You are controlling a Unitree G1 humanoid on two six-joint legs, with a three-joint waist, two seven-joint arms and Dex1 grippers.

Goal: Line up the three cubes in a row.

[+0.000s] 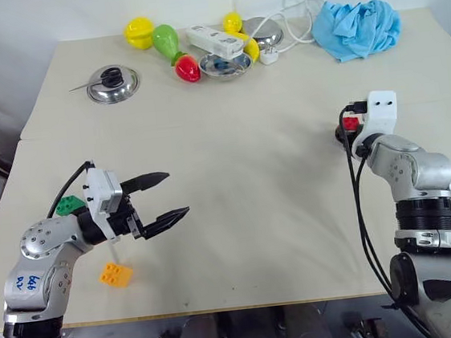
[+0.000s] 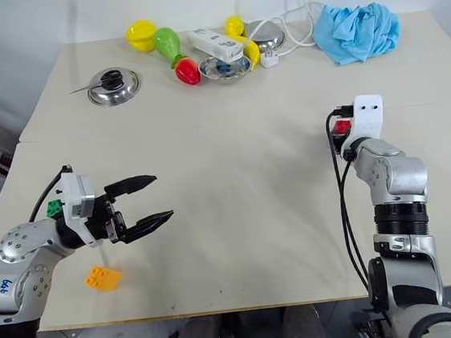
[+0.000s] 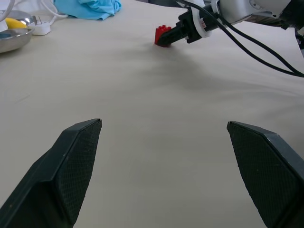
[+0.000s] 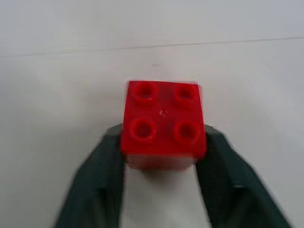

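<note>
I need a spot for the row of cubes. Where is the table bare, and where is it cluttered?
Bare: the wide middle of the table, between the open left hand and the right hand closed on the red cube. Crowded: the far edge, with toy fruit, bowls, cable and blue cloth.

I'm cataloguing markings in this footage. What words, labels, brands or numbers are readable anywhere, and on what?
Blue handwriting on the left arm's silver shoulder housing: some characters, too small and blurred to read.
White power strip: no legible marking.
Red cube, green cube, orange-yellow cube: no text, just studs.
</note>
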